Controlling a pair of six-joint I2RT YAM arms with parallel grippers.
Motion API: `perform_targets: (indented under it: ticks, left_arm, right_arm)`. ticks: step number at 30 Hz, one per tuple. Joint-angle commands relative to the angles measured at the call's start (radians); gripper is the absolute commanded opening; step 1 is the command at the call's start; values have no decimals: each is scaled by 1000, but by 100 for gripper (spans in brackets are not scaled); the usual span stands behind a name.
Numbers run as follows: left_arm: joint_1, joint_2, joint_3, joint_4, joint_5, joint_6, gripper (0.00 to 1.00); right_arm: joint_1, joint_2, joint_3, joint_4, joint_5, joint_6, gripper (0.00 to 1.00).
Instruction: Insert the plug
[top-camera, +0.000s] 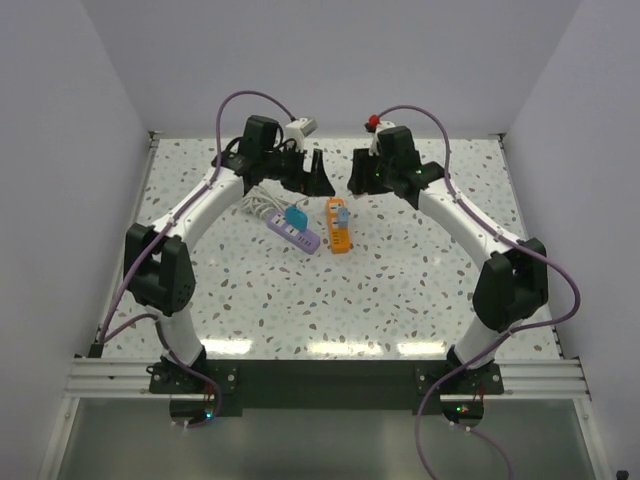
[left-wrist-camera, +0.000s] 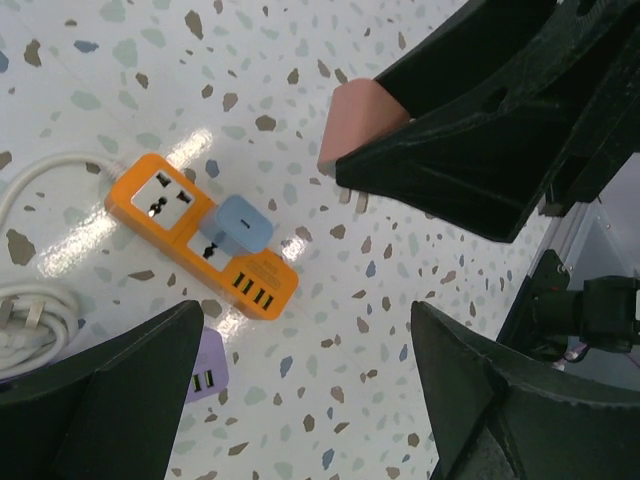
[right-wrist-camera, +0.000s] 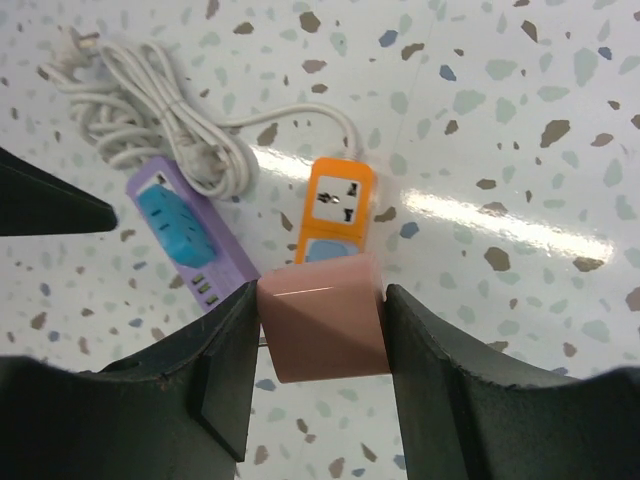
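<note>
- The right pincer is clamped on a pink plug, one finger on each flat side. It hangs above the table, touching nothing else.
- The left pincer stands wide with nothing in it and hovers close to the right one.
- The target is probably the orange power strip. Its socket at the cord end is free, while the next one carries a light blue plug.
- The purple power strip just beside it has a blue plug on it. The white cord lies coiled beyond.
- To do the step well, bring the pink plug squarely over the free socket. Turn the wrist until the pins match the holes, then come straight down without tilting.
- The pins barely show here, so I cannot judge how well they line up.
- Keep off the light blue plug next door. The pink body is bulky and the room beside it looks tight.
- The orange strip lies loose, so it may slide or tip under the push. The idle left pincer could hold down its free end while the right one presses.
</note>
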Motion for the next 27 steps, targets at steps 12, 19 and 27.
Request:
perform_targets:
  ticks: [12, 19, 27]
  left_arm:
    - [-34, -88, -54, 255, -58, -181, 89]
    - [-34, -128, -113, 300, -1, -186, 86]
    - [-17, -227, -209, 301, 10, -125, 86]
  right_arm:
    - [89, -22, 81, 62, 161, 408, 13]
    - [89, -22, 99, 82, 173, 448, 13]
    - [89, -8, 136, 58, 201, 431, 13]
